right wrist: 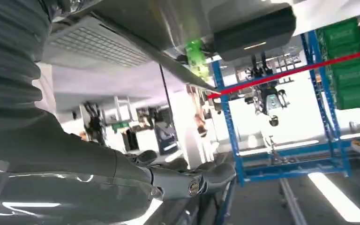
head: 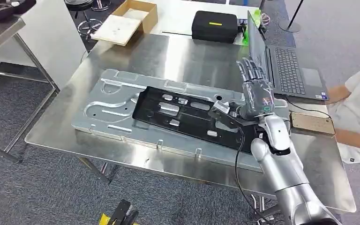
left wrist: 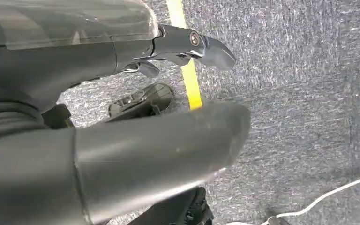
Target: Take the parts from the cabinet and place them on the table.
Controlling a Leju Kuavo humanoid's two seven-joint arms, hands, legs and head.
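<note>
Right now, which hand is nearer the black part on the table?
Right. The right hand hovers open over the black part's end; the left hand hangs down above the carpeted floor.

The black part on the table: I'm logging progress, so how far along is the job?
Done, apparently: the black part lies on the silver panel on the steel table. In hand: nothing; the right hand is over the part's end with fingers spread, and the left hand hangs over the carpet. Whether parts remain in the cabinet cannot be told.

Open laptop beside a black case — cardboard box farther left (a person's arm alongside).
</note>
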